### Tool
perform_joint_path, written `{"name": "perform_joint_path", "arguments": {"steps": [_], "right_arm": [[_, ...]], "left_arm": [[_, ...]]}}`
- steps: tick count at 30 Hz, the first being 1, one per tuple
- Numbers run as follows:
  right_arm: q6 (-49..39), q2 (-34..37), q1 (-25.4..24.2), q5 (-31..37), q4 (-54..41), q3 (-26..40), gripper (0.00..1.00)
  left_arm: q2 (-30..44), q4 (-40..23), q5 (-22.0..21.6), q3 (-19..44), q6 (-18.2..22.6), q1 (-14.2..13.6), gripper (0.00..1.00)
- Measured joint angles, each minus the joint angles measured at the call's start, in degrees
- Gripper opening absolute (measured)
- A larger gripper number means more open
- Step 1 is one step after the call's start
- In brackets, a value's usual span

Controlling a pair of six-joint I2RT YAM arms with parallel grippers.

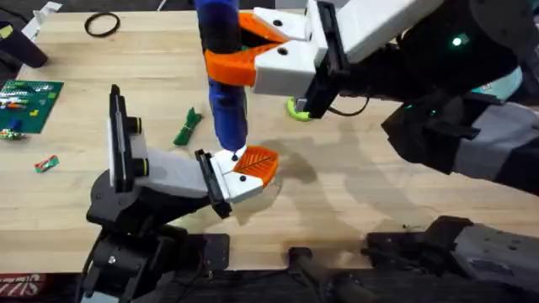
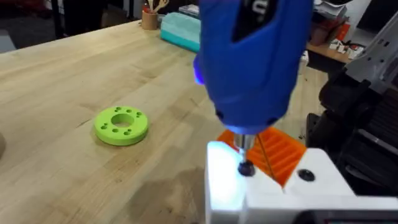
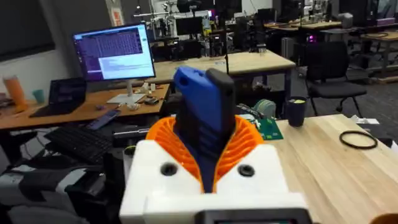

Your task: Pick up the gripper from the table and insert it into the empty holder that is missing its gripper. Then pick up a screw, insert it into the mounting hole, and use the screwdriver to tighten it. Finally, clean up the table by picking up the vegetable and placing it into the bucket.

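My right gripper (image 1: 232, 48) (image 3: 204, 134), white with orange pads, is shut on the blue screwdriver (image 1: 221, 34) (image 3: 200, 118) and holds it upright. The screwdriver's tip (image 2: 244, 149) rests on a dark screw (image 2: 246, 168) in the white block of the orange ribbed gripper (image 1: 258, 163) (image 2: 281, 152). That gripper sits at the end of the white holder (image 1: 173, 175), which is the end of my left arm at the lower left. The left wrist view looks out from this holder. The green vegetable (image 1: 187, 126) lies on the table behind the holder. The bucket stands at the far left corner of the table.
A yellow-green ring (image 2: 121, 126) (image 1: 296, 109) lies on the wood to the right of the screwdriver. A green circuit board (image 1: 29, 97), a black loop (image 1: 101, 25) and a small wrapper (image 1: 46, 164) lie at the far left. The right arm's dark body spans the right side.
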Motion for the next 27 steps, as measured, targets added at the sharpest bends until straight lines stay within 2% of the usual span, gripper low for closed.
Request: {"name": "perform_joint_path", "arguments": {"steps": [27], "right_arm": [[1.5, 0.0, -0.1, 0.0, -1.4, 0.0, 0.05]], "left_arm": [[0.0, 0.0, 0.0, 0.0, 0.0, 0.0, 0.018]]}}
